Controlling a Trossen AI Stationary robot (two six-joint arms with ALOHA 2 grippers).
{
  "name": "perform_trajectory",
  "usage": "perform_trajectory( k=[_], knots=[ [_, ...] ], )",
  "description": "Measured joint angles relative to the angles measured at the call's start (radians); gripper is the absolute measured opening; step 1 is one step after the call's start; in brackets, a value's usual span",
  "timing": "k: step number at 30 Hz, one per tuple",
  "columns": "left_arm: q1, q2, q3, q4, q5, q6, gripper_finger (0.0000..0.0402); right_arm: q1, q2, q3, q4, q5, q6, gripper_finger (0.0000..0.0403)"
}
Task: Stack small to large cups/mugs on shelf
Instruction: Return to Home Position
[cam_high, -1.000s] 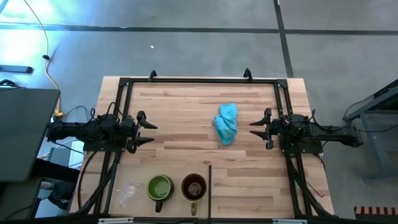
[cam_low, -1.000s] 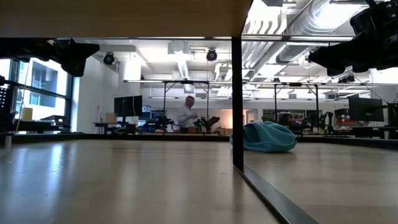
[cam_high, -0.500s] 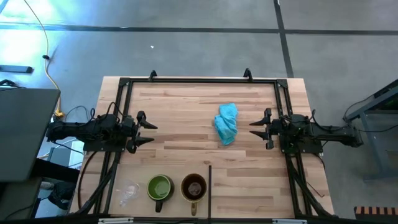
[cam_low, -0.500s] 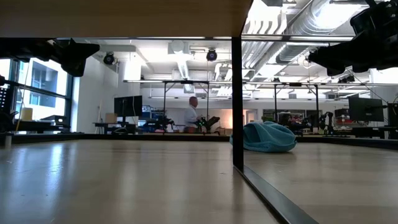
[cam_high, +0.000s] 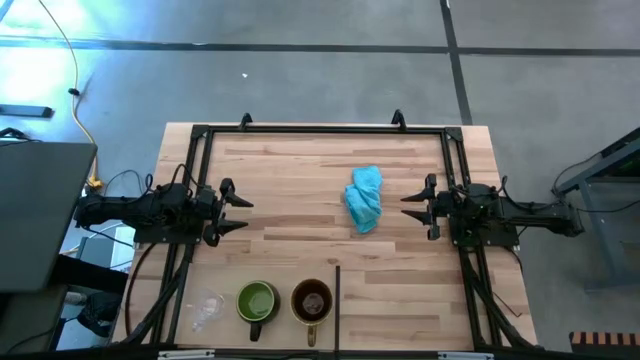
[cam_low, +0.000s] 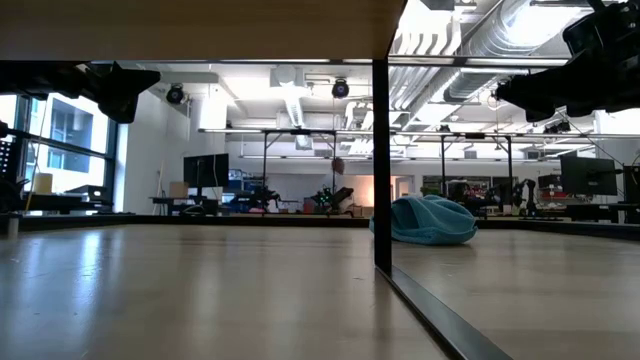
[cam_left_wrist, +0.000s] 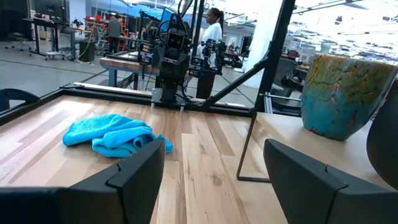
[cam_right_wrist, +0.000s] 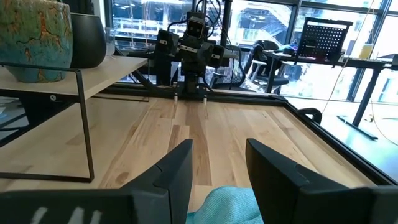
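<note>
Tiny clear cup (cam_high: 207, 305) (faint, apparently upright), green handled mug (cam_high: 257, 300), brown handled mug (cam_high: 312, 299): one row on pale wooden plank shelf (cam_right_wrist: 124, 67).

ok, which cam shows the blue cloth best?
High view: the whole cloth from above, crumpled on the table between left claw and right claw, both open. Left wrist view shows it whole too, but side-on. Low view: a side-on lump past the shelf post. Right wrist view: only its near edge.

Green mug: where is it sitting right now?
In the high view, the green mug stands on the shelf along the picture's bottom edge, left of centre. The clear cup is on its left and the brown mug on its right.
</note>
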Motion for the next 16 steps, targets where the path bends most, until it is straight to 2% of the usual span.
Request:
perform_trajectory(
  k=[16],
  knots=[
    [0.000,0.000,0.000,0.000,0.000,0.000,0.0262,0.000,0.000,0.000,0.000,-0.001,-0.003,0.0140]
  ],
)
